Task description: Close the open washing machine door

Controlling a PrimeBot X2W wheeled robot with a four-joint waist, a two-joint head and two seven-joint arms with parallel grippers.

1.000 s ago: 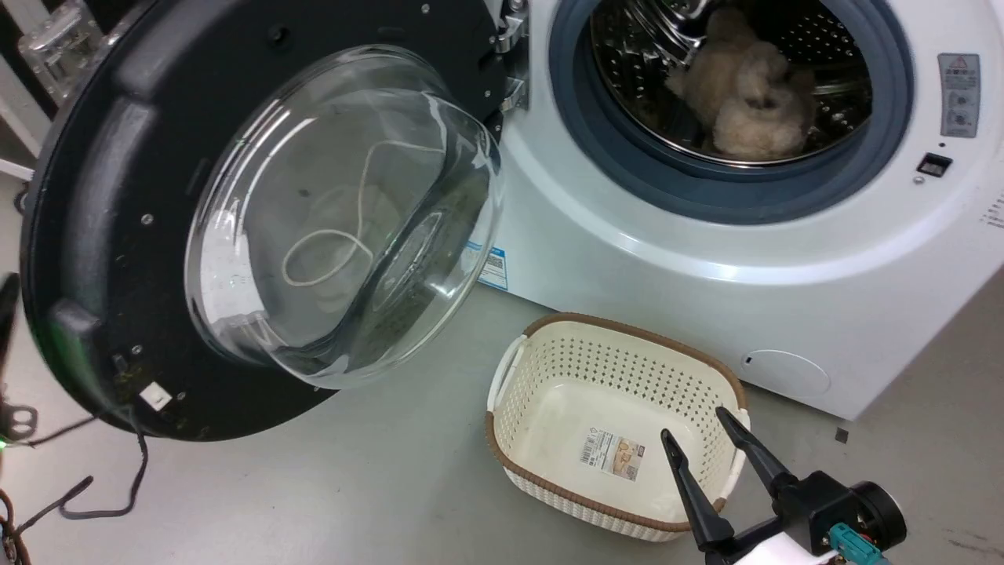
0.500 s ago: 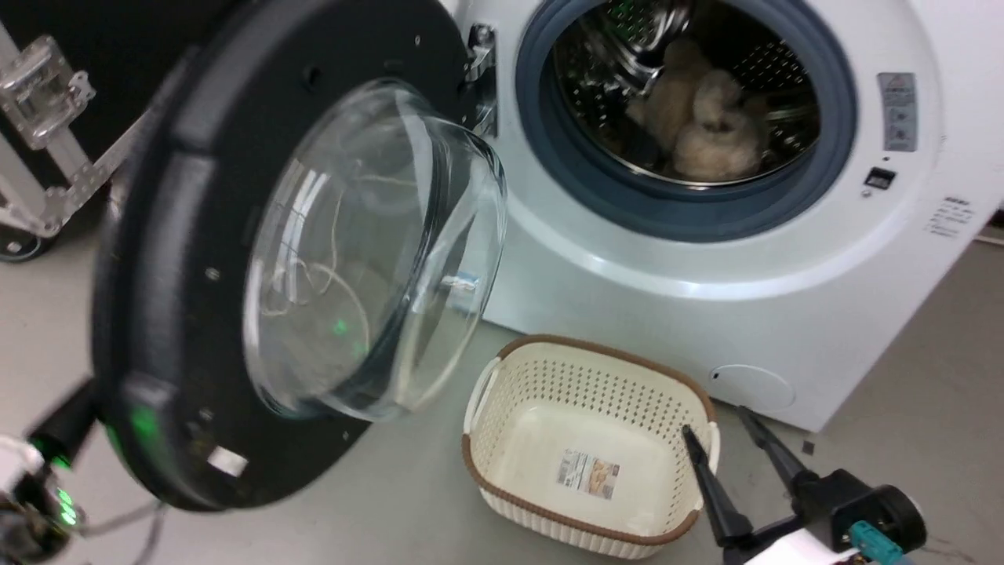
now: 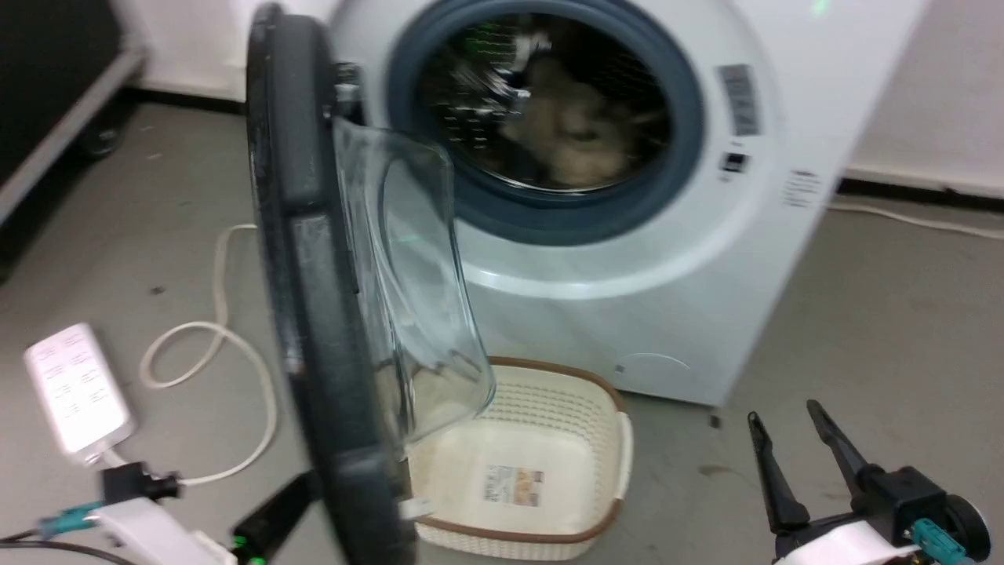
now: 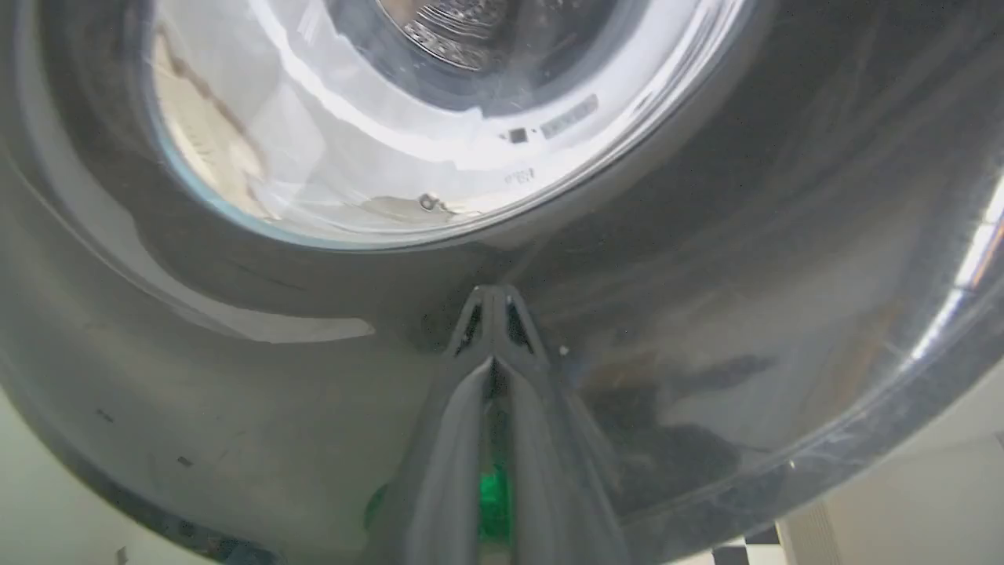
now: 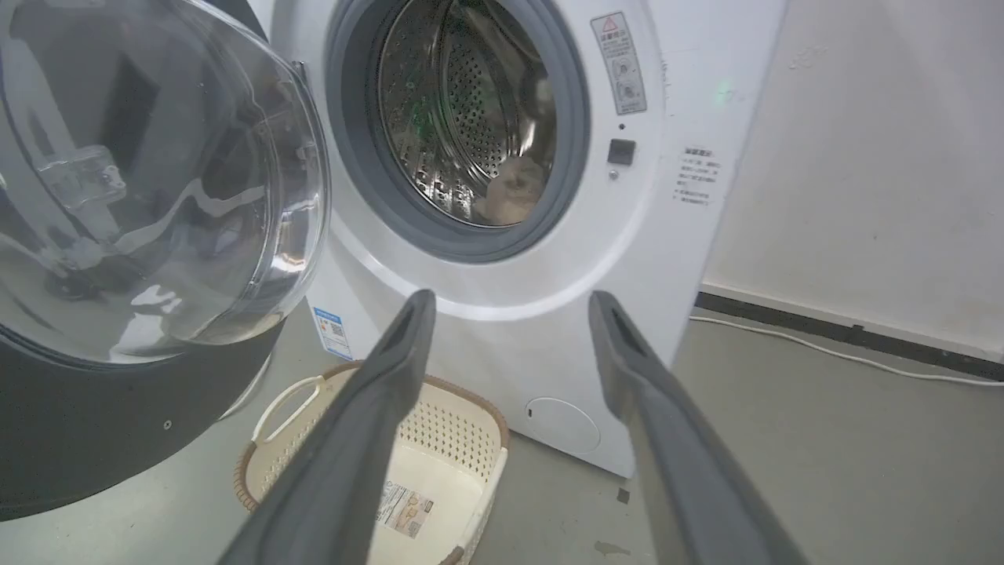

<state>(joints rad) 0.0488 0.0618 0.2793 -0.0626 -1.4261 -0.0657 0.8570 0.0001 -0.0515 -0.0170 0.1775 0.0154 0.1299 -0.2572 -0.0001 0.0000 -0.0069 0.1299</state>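
**Door Stands Partly Open, Left Gripper at Its Outer Face**

The left gripper (image 4: 490, 302) has its two fingers pressed together with nothing between them. Their tips sit at the glossy black outer face of the washing machine door (image 4: 706, 259), apparently touching it, just below the clear centre. Beyond the fingertips, through that glass, the pale front of the washing machine (image 3: 627, 306) shows.

In the head view the door stands almost edge-on, partly open. Its thick rim (image 3: 310, 275) is upright and its glass bowl (image 3: 416, 290) bulges toward the machine, while the left gripper lies low on the rim's other side.

The right gripper (image 3: 783, 413) is spread wide and empty, poised above the grey floor (image 3: 863, 314) — well apart from the door. Straight ahead of it is the machine's white front with the round lower flap (image 5: 562, 424). Ahead and higher, the grey-blue gasket (image 3: 565, 227) rings the steel drum (image 5: 455, 118), where a pale fluffy item (image 5: 514, 188) lies. Ahead and to its left a cream perforated basket (image 5: 447, 428) sits on the floor under the glass bowl, with the door further left. To its right a white cable (image 5: 823, 349) runs along the foot of the wall.

On the left gripper's side away from the door lie a white power strip (image 3: 74, 388) and a looped cord (image 3: 219, 282).
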